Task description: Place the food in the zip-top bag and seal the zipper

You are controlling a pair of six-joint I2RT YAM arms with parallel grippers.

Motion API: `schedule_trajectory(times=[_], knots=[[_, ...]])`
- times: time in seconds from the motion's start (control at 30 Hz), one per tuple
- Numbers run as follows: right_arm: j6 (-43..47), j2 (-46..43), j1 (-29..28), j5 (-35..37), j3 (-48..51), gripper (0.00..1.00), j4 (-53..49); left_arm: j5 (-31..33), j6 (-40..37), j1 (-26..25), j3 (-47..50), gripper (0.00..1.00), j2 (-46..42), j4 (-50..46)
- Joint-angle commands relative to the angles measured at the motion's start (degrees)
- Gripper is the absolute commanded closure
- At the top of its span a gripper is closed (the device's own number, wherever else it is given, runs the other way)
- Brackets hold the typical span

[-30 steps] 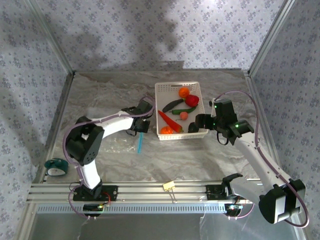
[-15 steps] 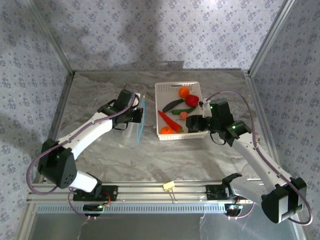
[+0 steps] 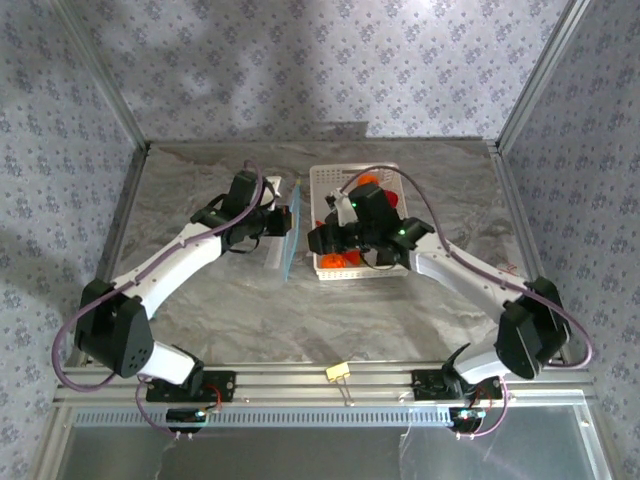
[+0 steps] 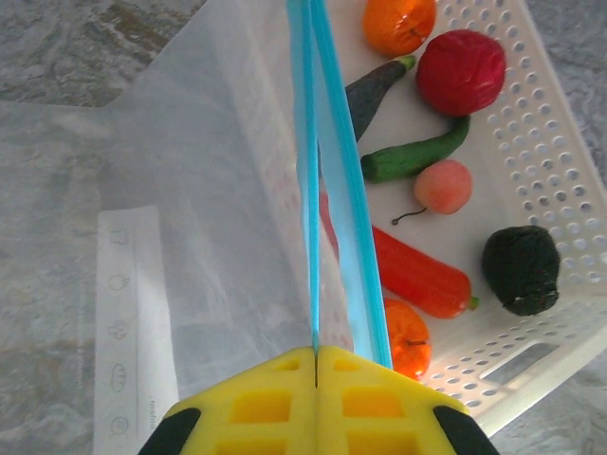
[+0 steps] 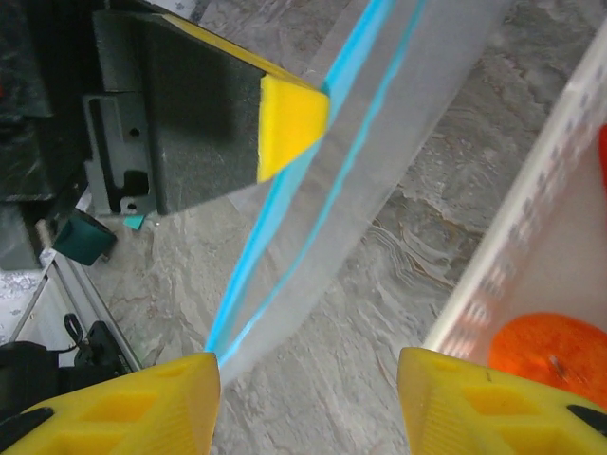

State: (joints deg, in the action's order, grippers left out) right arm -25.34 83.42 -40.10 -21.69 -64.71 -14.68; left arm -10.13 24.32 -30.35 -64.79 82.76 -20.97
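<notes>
Top external, zip-top bag: stands on edge just left of the basket, with the blue zipper along its basket-side edge.
Top external, left gripper: at the zipper, part-way along its length.
Top external, right gripper: reaches over the basket's near-left corner towards the bag.
Left wrist, left gripper: pads fully shut, pinching the zipper.
Left wrist, bag mouth: the two blue lips lie together at the far end and spread slightly near the pads. The pads hold the left lip.
Left wrist, food: carrot, cucumber, red pepper, orange fruits and dark piece all lie in the basket. None is in the bag.
Right wrist, right gripper: jaws well apart and holding nothing. The zipper runs down between the fingers, close to the left-hand one in this picture.
Right wrist, contact: cannot tell whether that finger touches the film.
Handling, bag: judged thin, light, limp and slippery. The film will sag if gripped directly.
Handling, grip point: the blue strip is the stiffest part. Take the free lip, opposite the held one, and draw the two apart.
Handling, food: judged light and smooth. The round pieces may roll.
</notes>
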Motion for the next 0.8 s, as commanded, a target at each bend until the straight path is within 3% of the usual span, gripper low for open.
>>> schedule_trajectory(times=[0.0,0.33,0.57,0.77], knots=[[-1.54,3.05,-0.83,0.79,-3.12,0.46,1.02,-3.63,1.76,0.4,-2.35,1.0,0.95,3.87],[-1.73,8.34,-1.21,2.2,-6.63,0.52,0.9,-6.96,3.63,1.07,-1.03,1.0,1.41,7.42],[-1.55,11.37,-1.16,4.35,-8.18,0.62,-0.83,-8.41,4.08,1.48,-0.38,1.0,0.8,8.49],[-0.93,13.69,-1.17,7.36,-10.85,0.78,-3.14,-9.67,3.92,1.6,0.04,1.0,0.39,7.87]])
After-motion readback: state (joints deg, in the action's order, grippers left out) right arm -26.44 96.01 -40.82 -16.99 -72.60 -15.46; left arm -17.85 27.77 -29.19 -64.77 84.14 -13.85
